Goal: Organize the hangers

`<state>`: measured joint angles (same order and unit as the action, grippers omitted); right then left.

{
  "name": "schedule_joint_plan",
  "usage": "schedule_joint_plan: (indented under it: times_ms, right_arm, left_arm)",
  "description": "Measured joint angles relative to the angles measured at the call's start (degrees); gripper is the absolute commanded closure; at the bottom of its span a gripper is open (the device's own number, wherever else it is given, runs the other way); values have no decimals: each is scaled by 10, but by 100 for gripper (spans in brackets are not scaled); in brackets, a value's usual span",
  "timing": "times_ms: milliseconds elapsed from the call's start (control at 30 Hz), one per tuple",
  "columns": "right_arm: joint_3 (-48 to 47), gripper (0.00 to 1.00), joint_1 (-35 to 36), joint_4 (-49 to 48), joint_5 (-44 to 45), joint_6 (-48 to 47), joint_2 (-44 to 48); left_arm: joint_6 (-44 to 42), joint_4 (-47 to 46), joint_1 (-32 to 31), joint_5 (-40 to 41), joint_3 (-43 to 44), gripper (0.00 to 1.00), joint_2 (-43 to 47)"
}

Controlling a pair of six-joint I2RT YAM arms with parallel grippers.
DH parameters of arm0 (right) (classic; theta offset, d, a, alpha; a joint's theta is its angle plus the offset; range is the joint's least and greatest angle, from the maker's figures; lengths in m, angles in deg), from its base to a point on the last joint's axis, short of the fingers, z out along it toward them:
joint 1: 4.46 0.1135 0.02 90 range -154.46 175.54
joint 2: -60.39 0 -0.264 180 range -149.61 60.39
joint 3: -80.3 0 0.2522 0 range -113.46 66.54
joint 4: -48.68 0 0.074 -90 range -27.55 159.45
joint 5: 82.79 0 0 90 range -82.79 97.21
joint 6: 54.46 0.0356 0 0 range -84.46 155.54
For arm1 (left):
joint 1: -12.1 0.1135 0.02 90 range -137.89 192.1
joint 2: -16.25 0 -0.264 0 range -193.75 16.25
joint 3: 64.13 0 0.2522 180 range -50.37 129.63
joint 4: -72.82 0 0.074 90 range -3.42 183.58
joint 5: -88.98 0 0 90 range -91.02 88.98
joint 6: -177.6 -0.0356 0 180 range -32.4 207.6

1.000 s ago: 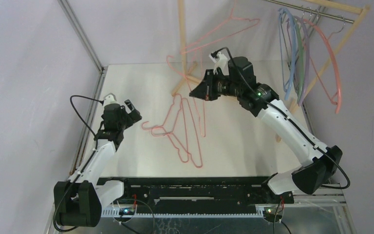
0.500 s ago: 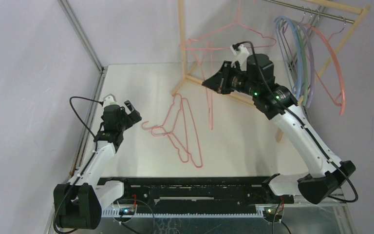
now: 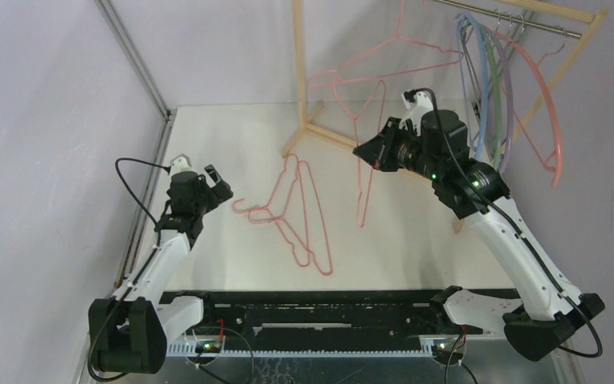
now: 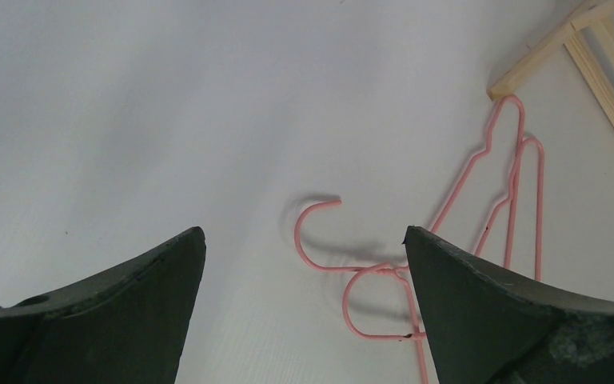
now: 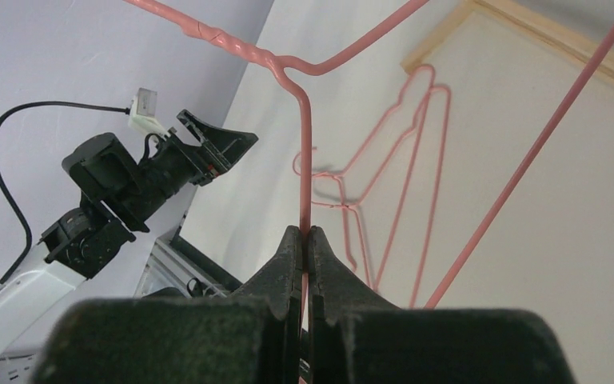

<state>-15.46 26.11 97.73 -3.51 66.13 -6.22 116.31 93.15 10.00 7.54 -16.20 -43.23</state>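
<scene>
A pink wire hanger (image 5: 305,160) is up in the air over the far right part of the table. The right gripper (image 5: 305,234) holds it, its two fingers pressed together on the straight wire just below the twisted neck. In the overhead view the hook is at the bottom bar of another pink hanger, whose own hook runs off the top edge of the picture (so whether it touches anything cannot be told). The thin outline crosses in front of the wooden rack (image 3: 299,64), which makes its shape hard to trace.

More pink hangers (image 3: 296,210) lie flat on the table (image 3: 232,132) near its middle. They overlap so closely that their number is hard to make out. Two of their hooks point left, toward the left arm. The left wrist view shows those hooks and part of the shoulders, far ends and long bars (the rest is cut off by the frame edge and by the right-hand finger).

The left gripper (image 4: 304,320) hovers over the table just left of those hooks. Its fingers are spread wide with nothing between them, and it touches no hanger.

At the far right, a bunch of curved hangers (image 3: 492,88) in blue, lilac, grey-green and salmon hangs from the rail (image 3: 528,20) of the rack. Their metal hooks are small and crowded together (an exact count is not possible). The salmon one hangs farthest right, and the rail's left end is cut off by the top edge.
</scene>
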Motion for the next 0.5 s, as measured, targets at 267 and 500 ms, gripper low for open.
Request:
schedule_joint_plan:
  times_ms: [267,500]
  right_arm:
    - [47,100,10,37,46,0,49]
    - [50,100,2,42,84,0,83]
  left_arm:
    - [5,-7,0,-3,0,0,-12]
    - [10,-21,0,-12,0,1,-30]
